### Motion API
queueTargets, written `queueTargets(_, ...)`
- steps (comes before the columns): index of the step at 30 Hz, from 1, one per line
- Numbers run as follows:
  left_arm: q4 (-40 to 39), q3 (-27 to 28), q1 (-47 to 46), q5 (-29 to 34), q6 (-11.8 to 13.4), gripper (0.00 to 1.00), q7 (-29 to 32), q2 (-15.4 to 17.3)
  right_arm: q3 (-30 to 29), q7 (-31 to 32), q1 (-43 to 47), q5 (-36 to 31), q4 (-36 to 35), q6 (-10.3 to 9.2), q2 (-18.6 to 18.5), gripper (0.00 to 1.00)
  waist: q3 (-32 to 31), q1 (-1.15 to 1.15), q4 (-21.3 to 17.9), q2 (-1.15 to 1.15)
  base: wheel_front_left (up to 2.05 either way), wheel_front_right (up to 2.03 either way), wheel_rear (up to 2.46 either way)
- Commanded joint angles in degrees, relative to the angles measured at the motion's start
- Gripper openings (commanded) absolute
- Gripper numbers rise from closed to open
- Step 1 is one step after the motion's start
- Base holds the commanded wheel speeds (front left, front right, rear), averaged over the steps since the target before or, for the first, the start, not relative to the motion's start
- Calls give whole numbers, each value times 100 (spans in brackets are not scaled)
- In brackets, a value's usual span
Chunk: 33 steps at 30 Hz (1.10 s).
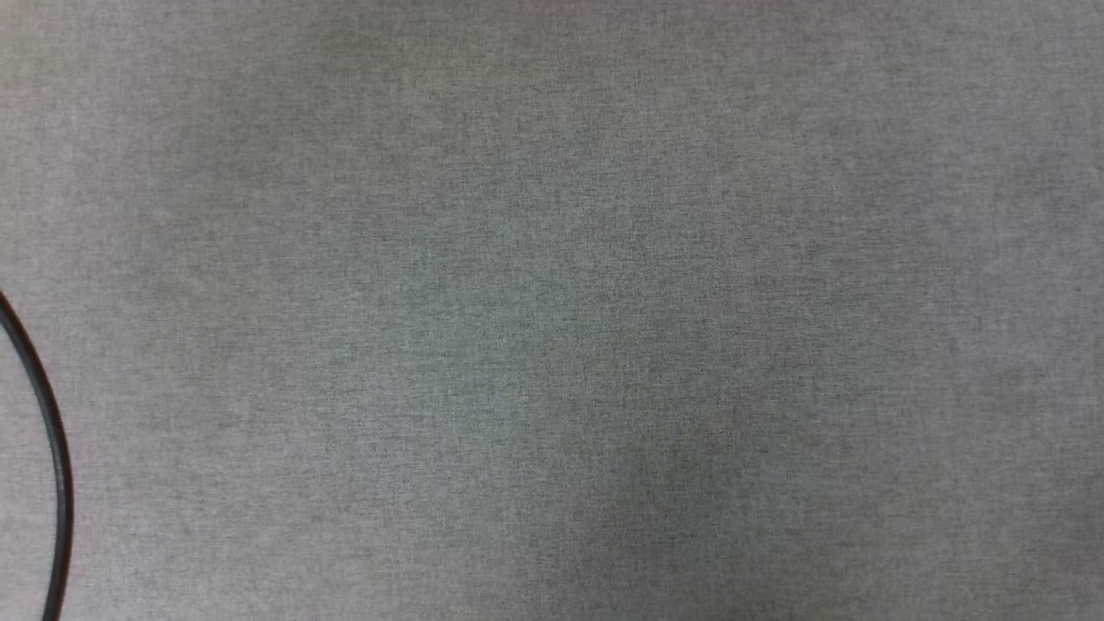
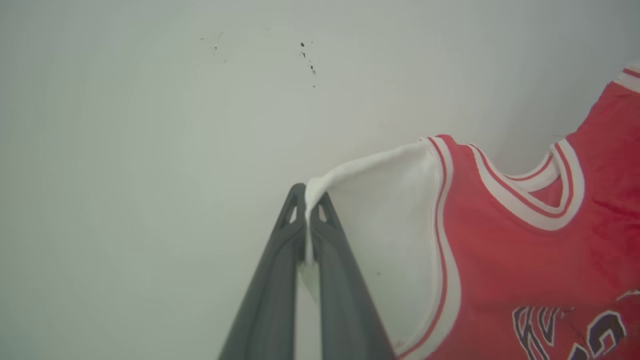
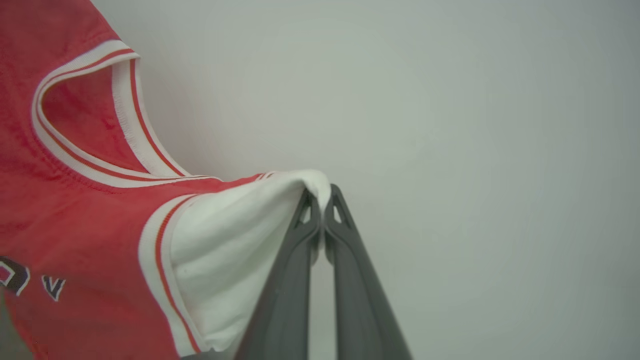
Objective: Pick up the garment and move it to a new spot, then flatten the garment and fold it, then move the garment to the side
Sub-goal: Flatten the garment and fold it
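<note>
Grey cloth surface (image 1: 552,310) open; black cable (image 1: 53,448) curves at lower-left edge; garment (image 2: 500,240) blocks gap between left hand (image 2: 307,202), right hand (image 3: 320,200)

Left tool (image 2: 307,207) pinching white sleeve edge, red garment (image 2: 505,250) hanging to its right, pale wall (image 2: 150,125) behind

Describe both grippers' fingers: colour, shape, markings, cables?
Left gripper and right gripper match: two long, matte dark grey fingers each, tapering to narrow tips, a small triangular cut-out near each tip. No markings visible on them. A thin black cable curves along the head view's left edge; whose is unclear.
</note>
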Motion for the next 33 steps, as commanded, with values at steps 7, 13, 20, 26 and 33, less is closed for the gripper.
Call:
queueTargets(7,116,-238,902,-475,-5,0,-464,-28,653,-524,769,426,371,-8,263,0,-269,-1,-24,0,0,0,0)
queueTargets(13,-221,-578,2243,-899,-7,0,-847,187,1151,-1036,1929,900,308,-8,335,0,-710,-1,-55,0,0,0,0)
queueTargets(20,-594,-699,3856,-1319,83,0,-1217,438,1637,-1409,3237,1349,18,-8,181,0,-1191,-1,-80,0,0,0,0)
queueTargets(26,-1224,-849,5624,-1674,450,0,-1416,780,2009,-1590,4465,1539,-392,-8,-30,0,-1651,-1,-148,0,0,0,0)
queueTargets(33,-2076,-956,7421,-2026,1125,0,-1503,1184,2130,-1701,5806,1697,-782,-8,-363,0,-2177,-1,-158,0,0,0,0)
